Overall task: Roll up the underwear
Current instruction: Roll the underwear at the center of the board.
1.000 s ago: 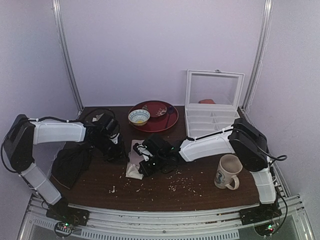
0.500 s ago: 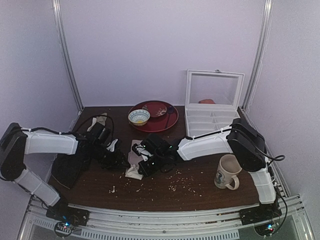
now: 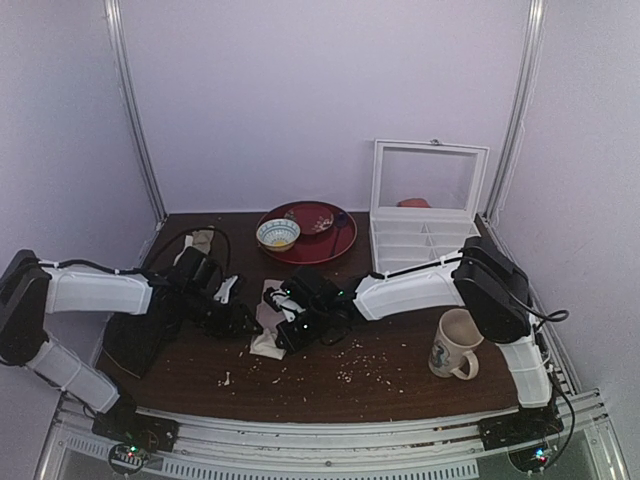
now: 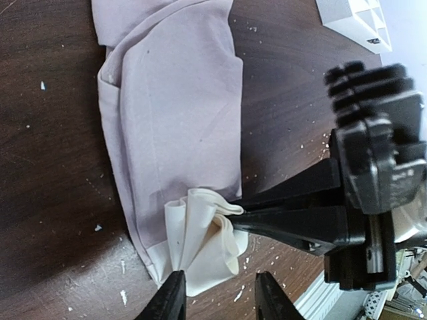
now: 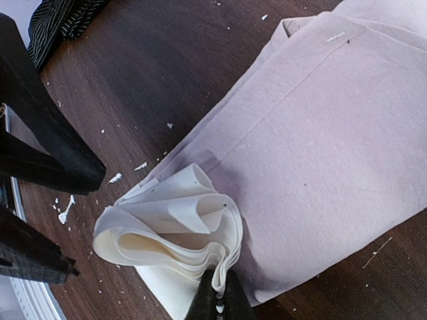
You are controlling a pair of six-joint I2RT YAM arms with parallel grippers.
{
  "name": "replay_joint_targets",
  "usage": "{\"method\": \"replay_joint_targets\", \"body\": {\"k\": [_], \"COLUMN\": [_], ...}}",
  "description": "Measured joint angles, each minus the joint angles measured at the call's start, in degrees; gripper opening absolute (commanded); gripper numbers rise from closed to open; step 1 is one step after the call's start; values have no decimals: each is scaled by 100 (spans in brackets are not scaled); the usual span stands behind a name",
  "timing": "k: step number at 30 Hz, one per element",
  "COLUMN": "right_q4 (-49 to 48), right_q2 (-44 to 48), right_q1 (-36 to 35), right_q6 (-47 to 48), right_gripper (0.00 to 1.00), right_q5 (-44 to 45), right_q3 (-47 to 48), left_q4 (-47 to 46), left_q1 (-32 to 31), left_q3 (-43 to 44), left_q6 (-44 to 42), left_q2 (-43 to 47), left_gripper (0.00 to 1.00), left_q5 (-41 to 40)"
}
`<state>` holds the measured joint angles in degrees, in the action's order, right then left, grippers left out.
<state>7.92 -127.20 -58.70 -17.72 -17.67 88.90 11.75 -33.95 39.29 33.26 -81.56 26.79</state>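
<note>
One end of pale pink thin-fabric underwear [image 4: 173,113] curled into roll on dark wooden table [image 3: 400,385]; right gripper [image 5: 218,293] pinched tight on roll; left gripper [image 4: 220,300] parted, gripping nothing, just beside.

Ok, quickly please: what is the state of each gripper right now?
Left gripper: open, holding nothing.
Right gripper: closed, pinching the rolled end of the underwear.
</note>
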Motion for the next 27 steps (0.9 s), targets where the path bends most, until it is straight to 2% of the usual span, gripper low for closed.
{"method": "replay_joint_targets", "body": {"k": [15,18,20,27], "right_q4": [15,24,26,31], "right_q2": [0,0,0,-2], "right_q1": [0,0,0,0], "right_q6": [79,87,96,101], "right_gripper": [0,0,0,0], "right_q5": [-26,-31,-31,-33], "right_q3": [9,11,11,13], "left_q4": [-186,-197,-195,-184], "left_q1": [0,0,0,0], "left_q3": [155,177,177,179], "left_q6": [-243,-249,-271,-310], "left_q2": [-634,-691,-706,-817], "left_gripper": [45,38,29,15], "left_q5": [-48,-116,-138,-232]}}
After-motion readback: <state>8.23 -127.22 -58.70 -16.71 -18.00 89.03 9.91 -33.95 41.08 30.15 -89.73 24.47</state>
